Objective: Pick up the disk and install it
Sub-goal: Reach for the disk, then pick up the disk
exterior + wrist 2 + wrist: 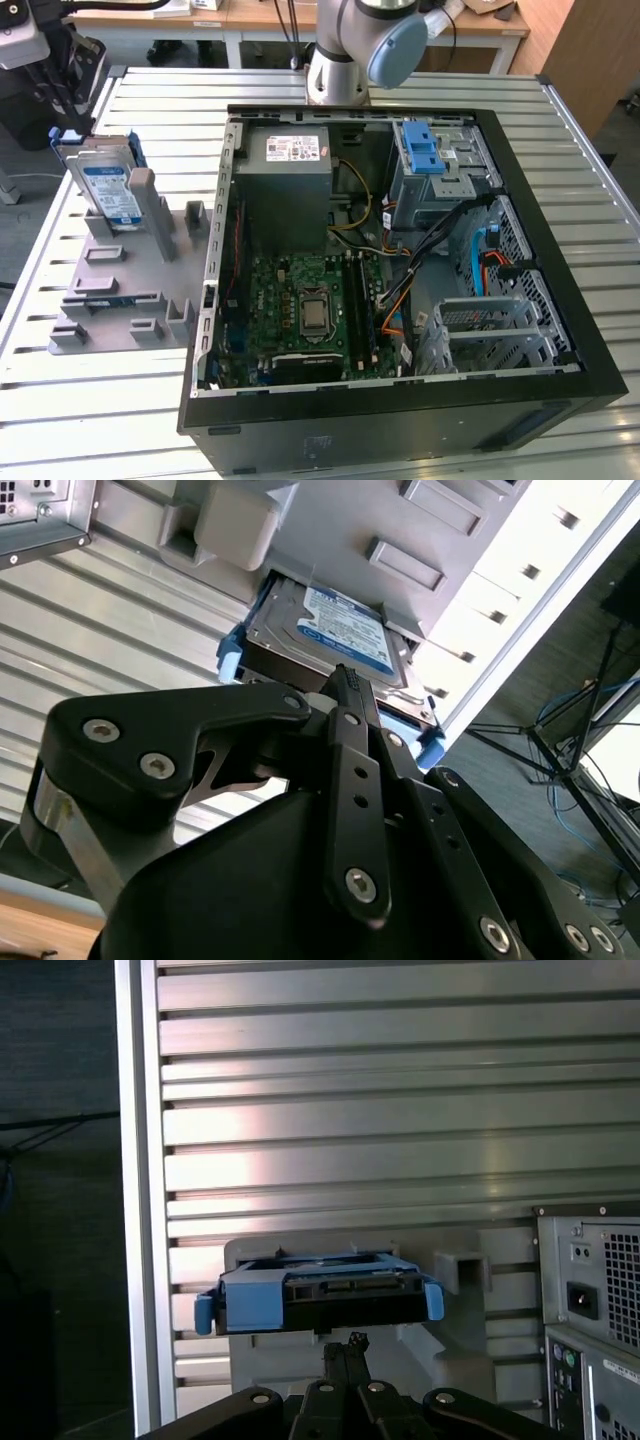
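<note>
disk propped on grey stand beside computer case, outside it | gripper near disk, fingers pinched together, holding nothing | nothing done yet: pick-up and install both outstanding

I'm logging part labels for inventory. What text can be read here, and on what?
Label on the disk: white and blue, print too small to read.
Sticker on the power supply: print too small to read.
Nothing else legible.
</note>
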You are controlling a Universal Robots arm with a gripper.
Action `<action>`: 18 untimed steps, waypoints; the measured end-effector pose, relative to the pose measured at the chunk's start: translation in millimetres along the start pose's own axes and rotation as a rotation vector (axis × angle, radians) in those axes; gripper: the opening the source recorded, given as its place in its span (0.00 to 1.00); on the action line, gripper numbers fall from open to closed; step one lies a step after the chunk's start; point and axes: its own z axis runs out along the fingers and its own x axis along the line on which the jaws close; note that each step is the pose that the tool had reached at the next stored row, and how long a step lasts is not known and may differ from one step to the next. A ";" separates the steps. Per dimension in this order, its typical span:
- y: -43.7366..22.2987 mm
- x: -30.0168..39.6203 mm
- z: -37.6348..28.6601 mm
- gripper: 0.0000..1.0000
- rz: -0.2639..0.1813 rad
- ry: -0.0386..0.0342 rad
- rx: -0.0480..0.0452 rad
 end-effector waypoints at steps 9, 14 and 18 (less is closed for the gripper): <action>3.0 16.1 0.1 0.11 0.000 0.0000 0.0000; 3.0 16.4 0.1 0.11 0.000 0.0000 0.0000; 3.0 16.4 0.1 0.11 0.000 0.0001 0.0000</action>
